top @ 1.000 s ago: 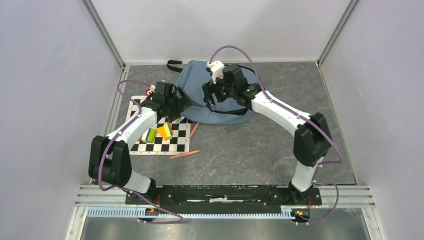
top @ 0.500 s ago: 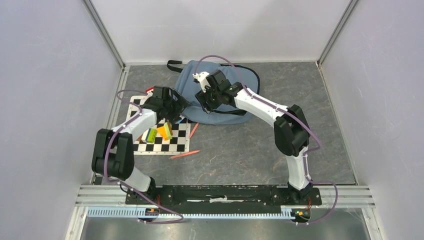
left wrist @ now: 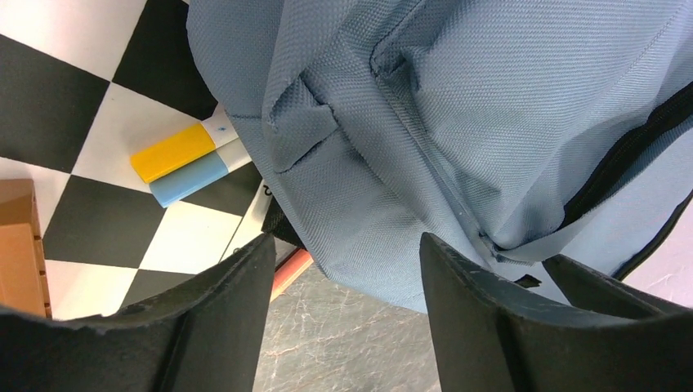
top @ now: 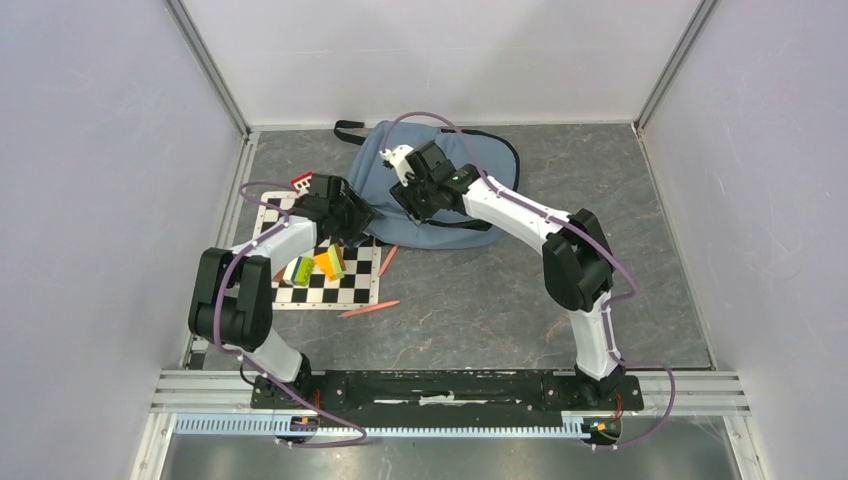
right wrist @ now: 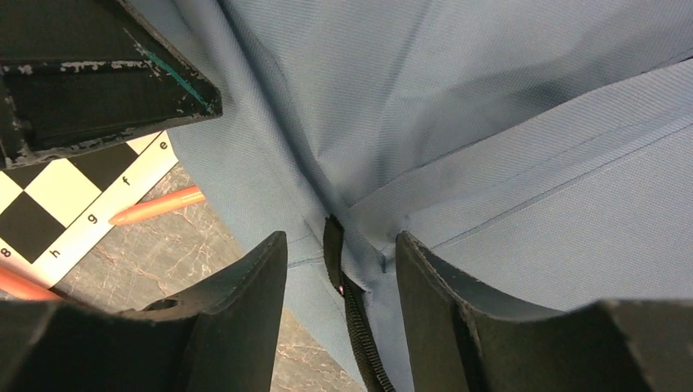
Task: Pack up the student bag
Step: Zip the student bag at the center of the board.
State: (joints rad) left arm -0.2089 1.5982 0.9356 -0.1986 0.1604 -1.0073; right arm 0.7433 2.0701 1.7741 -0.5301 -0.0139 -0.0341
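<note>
The student bag [top: 440, 170] lies flat at the back of the table, blue-grey with black straps. My left gripper [top: 360, 224] is at its near-left corner; in the left wrist view the jaws [left wrist: 345, 241] stand apart with the bag's corner fabric [left wrist: 368, 188] hanging between the fingertips. My right gripper [top: 412, 205] is over the bag's near edge. Its open jaws [right wrist: 341, 238] straddle the end of a dark zipper [right wrist: 333, 249], and neither pad touches it.
A checkerboard [top: 345, 285] lies left of the bag with an orange block [top: 328, 263] and a yellow-green block [top: 298, 271] on it. Orange pencils [top: 368, 309] lie by its right edge. A yellow-and-blue piece [left wrist: 184, 163] sits beside the bag's corner.
The right arm came down over the bag's near edge. The left gripper edged toward the bag's corner. Both pairs of jaws have narrowed.
</note>
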